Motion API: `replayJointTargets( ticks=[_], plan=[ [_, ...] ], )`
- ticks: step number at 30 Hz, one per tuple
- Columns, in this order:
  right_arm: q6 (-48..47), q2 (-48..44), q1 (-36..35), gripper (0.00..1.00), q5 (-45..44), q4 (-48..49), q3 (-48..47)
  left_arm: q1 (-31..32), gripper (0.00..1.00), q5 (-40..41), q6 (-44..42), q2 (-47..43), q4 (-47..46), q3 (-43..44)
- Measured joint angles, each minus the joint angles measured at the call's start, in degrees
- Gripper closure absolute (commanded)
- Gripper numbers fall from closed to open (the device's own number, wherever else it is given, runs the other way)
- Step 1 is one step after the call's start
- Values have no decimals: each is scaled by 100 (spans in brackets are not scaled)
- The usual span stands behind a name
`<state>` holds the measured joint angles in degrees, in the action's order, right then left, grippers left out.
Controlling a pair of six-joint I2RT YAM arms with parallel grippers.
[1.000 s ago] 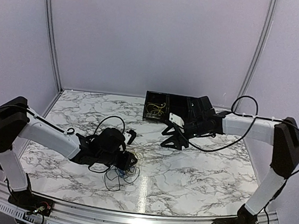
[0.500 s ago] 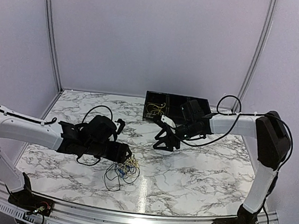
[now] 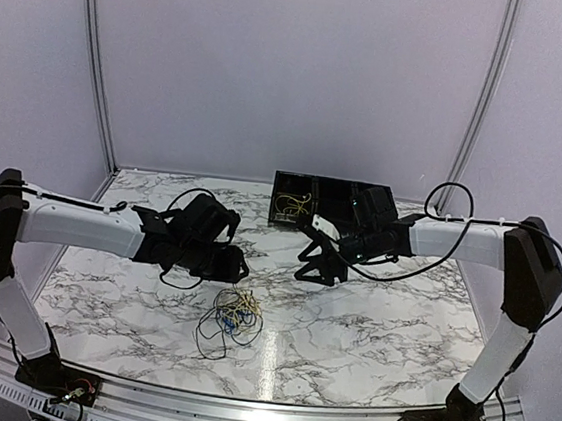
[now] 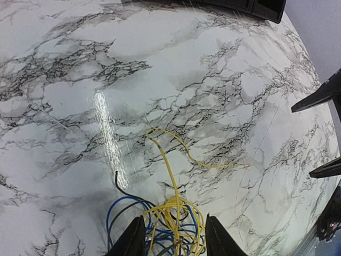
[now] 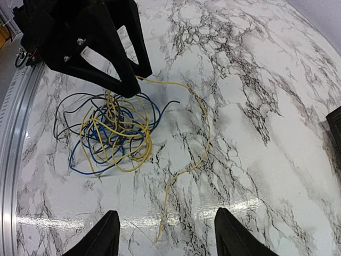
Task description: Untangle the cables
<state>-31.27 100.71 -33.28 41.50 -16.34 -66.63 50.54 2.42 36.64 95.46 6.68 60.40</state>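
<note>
Yellow, blue and black wires (image 5: 112, 133) lie knotted on the marble table (image 5: 240, 80); my left fingers (image 4: 130, 241) half-open, right fingers (image 5: 104, 237) wide, both empty; I'd pinch one yellow strand only.

A robot test cell in a lab: plain lilac walls (image 3: 276, 69) and metal posts (image 3: 98, 61) enclose a marble-patterned table (image 3: 369, 330), with left arm (image 3: 78, 229) and right arm (image 3: 459, 241) bolted to an aluminium rail (image 3: 240, 407) along its near edge.

Marble-patterned table (image 3: 379, 326) with tangled cables (image 3: 233, 312) and black bin (image 3: 336, 187)
</note>
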Motion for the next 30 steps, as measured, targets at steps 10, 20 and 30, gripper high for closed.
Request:
replayJointTargets(
  ticks=[10,20,30],
  plan=[
    [7,0,-50,40,26,24,4,2,100,-341,-50,181,304,348],
    [142,9,-778,31,-503,214,-225,2,100,-352,72,-894,505,522],
    [553,9,-964,27,-138,581,-898,7,100,-343,153,-1528,568,1014]
  ],
)
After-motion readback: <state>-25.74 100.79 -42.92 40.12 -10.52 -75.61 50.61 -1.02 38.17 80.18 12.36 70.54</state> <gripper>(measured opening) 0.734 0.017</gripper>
